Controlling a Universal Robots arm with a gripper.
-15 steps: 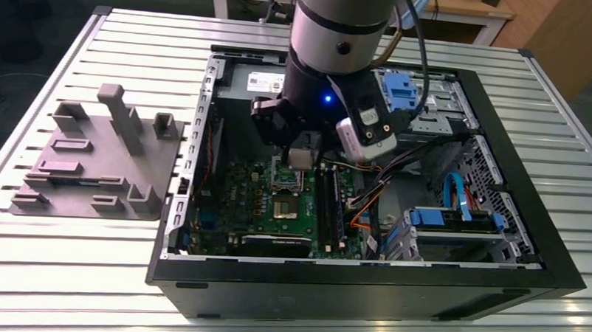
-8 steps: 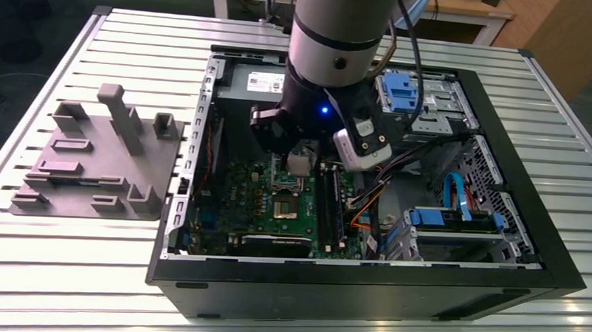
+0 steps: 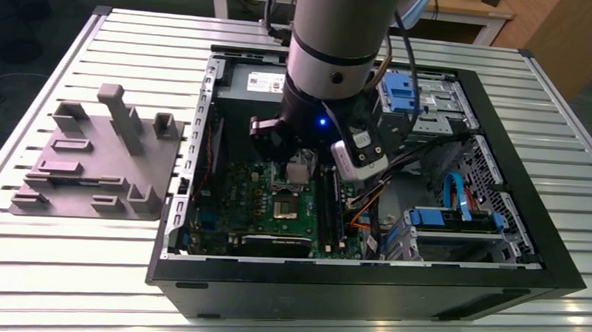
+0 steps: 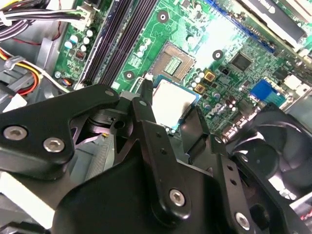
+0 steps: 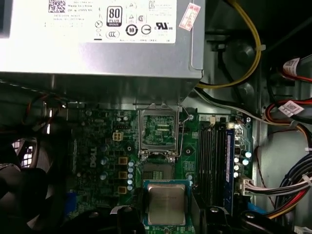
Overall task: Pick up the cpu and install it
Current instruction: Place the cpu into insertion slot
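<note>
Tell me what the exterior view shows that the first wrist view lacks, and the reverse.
Exterior view: the grey moulded tray, the slatted table and the arm. First wrist view: the cpu with its top plate face-on, the raised socket frame and a yellow cable. Both: the green motherboard and the labelled power supply box.

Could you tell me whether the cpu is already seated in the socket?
No, in the second wrist view the cpu sits between the fingers, beside the socket, whose contacts lie bare.
</note>
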